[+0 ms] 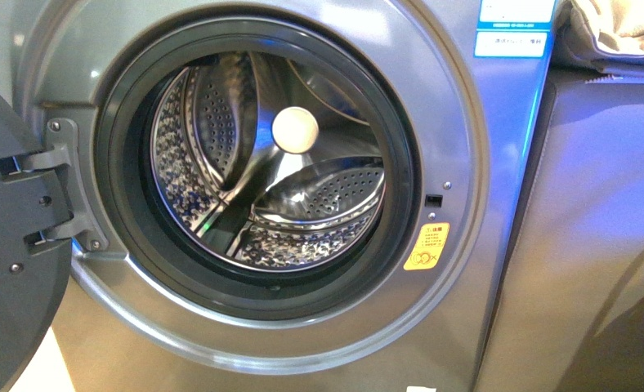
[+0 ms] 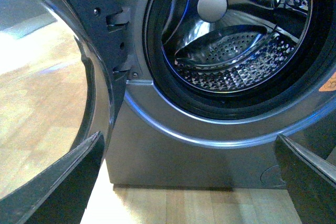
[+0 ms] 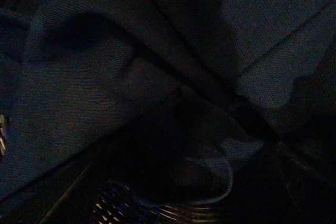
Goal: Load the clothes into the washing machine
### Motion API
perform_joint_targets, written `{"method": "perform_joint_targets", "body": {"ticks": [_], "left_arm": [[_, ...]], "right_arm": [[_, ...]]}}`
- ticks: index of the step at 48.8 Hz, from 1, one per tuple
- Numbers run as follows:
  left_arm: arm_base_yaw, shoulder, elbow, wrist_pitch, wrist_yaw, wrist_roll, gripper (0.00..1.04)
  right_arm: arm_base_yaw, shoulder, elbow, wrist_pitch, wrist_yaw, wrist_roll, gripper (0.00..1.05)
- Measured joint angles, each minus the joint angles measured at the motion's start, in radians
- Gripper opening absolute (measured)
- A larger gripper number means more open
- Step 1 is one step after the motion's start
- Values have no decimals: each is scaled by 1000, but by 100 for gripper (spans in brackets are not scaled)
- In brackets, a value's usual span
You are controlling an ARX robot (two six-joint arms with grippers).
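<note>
Your left gripper (image 2: 189, 140), jaws apart and empty, faces the washing machine (image 1: 466, 122), its door (image 1: 8, 245) swung open at 9 o'clock and its drum (image 1: 319, 196) bare. The clothes (image 3: 105, 93) fill the dim right wrist view, so the right arm is nearer. You cannot tell whether the right gripper clamps them.

Wood floor (image 2: 173, 205); washing machine (image 2: 184, 153) stands on it.

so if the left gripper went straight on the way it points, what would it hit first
Probably the grey front of the washing machine, just below the opening, rather than the drum. The left gripper looks aimed low, though depth is unclear.
</note>
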Motion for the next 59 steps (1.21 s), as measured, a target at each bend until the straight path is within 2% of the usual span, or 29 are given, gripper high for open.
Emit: {"method": "perform_joint_targets", "body": {"ticks": [59], "left_arm": [[0, 0, 0, 0, 0, 0, 98]], "right_arm": [[-33, 293, 192, -21, -64, -30, 97]]}}
